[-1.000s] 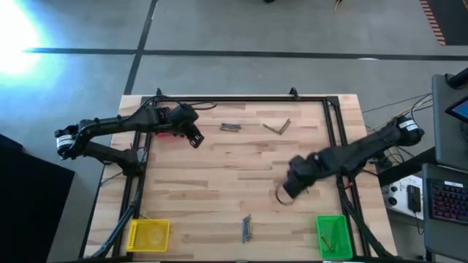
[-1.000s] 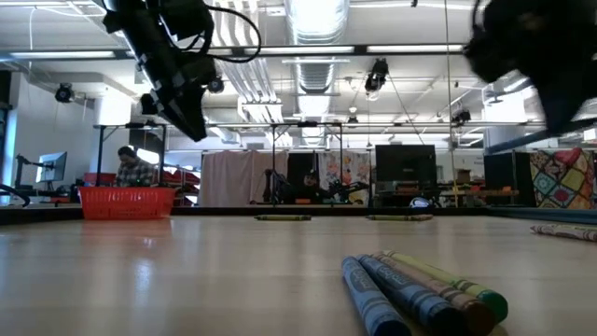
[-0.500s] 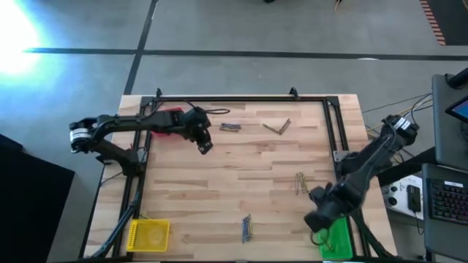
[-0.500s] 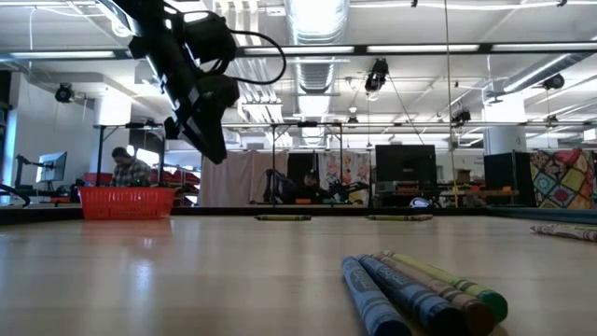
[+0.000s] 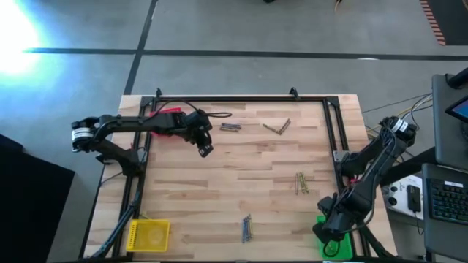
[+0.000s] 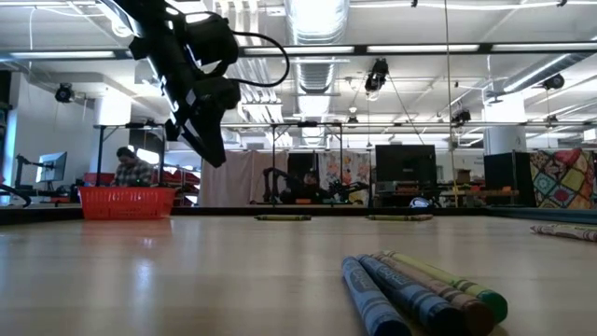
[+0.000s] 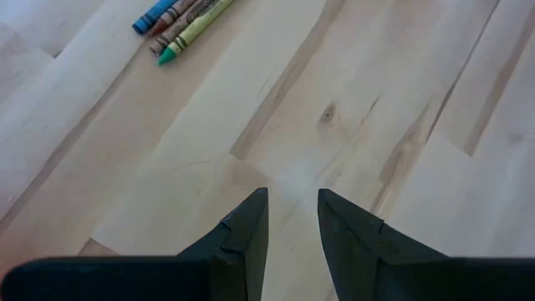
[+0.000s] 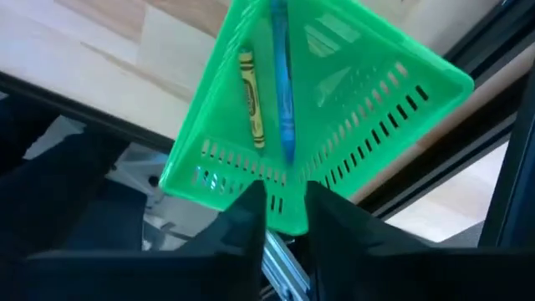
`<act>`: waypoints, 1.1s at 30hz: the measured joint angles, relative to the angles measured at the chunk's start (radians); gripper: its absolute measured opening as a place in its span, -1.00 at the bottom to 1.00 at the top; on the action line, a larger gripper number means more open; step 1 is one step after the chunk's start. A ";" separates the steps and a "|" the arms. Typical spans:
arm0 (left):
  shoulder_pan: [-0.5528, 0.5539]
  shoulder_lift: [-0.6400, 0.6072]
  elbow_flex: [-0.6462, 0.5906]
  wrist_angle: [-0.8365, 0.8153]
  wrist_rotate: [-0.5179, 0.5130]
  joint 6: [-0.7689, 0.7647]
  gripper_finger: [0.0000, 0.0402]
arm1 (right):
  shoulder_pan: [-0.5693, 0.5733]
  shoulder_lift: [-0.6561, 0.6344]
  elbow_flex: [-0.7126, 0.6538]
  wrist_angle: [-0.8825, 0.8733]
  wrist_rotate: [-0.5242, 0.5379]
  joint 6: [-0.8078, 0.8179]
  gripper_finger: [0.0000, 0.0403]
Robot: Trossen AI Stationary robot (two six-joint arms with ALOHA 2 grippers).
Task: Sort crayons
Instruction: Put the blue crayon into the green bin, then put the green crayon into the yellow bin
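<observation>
Crayons lie on the wooden table in small clusters: one [image 5: 230, 126] and an angled one [image 5: 276, 126] at the far side, one [image 5: 300, 183] at the right, one [image 5: 247, 229] near the front edge. My left gripper [image 5: 205, 148] hangs above the table near the far-left cluster [image 7: 180, 18], its fingers a little apart with nothing between them. My right gripper [image 8: 284, 191] hovers open over the green bin [image 8: 393, 92] at the near right corner. Below it are a yellow-olive crayon [image 8: 248, 96] lying in the bin and a blurred blue crayon [image 8: 282, 84]; whether that one rests in the bin I cannot tell.
A yellow bin [image 5: 148, 235] stands at the near left corner. A red bin [image 6: 126, 201] stands at the far left, partly under the left arm. A black frame [image 5: 333, 131] runs along the table's edges. The middle of the table is bare wood.
My right gripper has swung from the middle of the table toward the near right corner, and it now hangs over the green bin. My left gripper has gone a little toward the table's right edge and down, then kept still.
</observation>
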 joint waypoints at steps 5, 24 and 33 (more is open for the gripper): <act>-0.023 -0.008 0.000 -0.017 0.000 0.010 -0.56 | -0.002 -0.003 0.000 -0.007 0.069 0.083 -0.24; -0.151 -0.011 -0.101 0.000 0.000 0.019 -0.56 | -0.295 0.105 0.017 -0.173 0.360 -0.051 -0.25; -0.208 -0.156 -0.188 0.002 0.046 -0.055 -0.56 | -0.509 0.163 0.013 0.194 0.377 -0.396 -0.27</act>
